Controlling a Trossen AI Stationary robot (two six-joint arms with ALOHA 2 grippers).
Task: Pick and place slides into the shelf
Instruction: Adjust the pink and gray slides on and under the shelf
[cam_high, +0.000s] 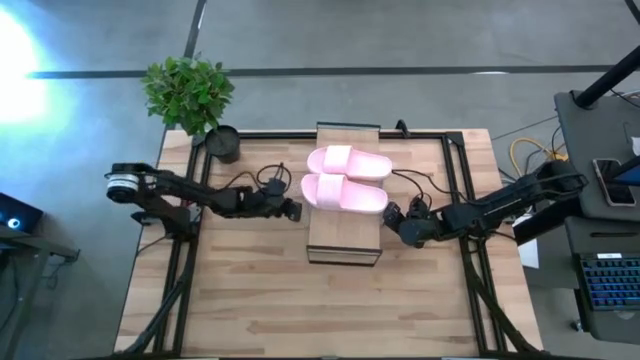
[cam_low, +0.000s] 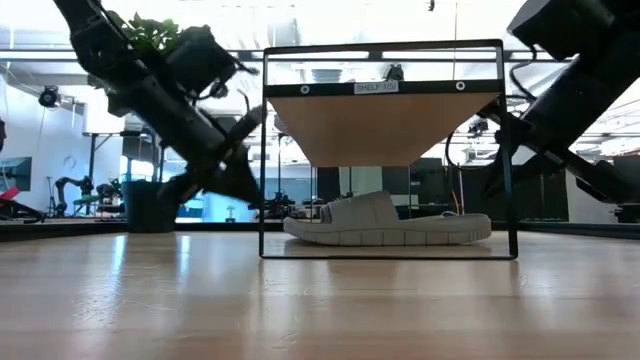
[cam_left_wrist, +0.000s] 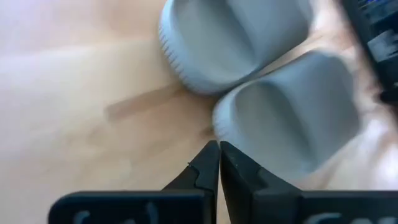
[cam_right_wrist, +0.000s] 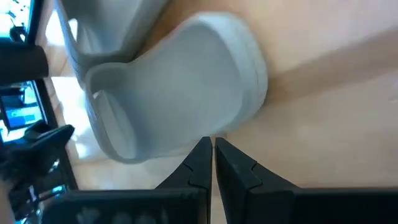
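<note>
Two pink slides (cam_high: 345, 178) side by side atop the shelf (cam_high: 344, 245), grey slides (cam_low: 385, 222) underneath, left gripper (cam_high: 291, 209) and right gripper (cam_high: 393, 215) clenched empty, flanking, likely for nudging.

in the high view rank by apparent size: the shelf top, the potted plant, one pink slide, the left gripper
Largest to smallest:
1. shelf top
2. potted plant, close to the shelf; its foliage sits nearer the camera, so unsure
3. pink slide; the other slide looks alike
4. left gripper
</note>
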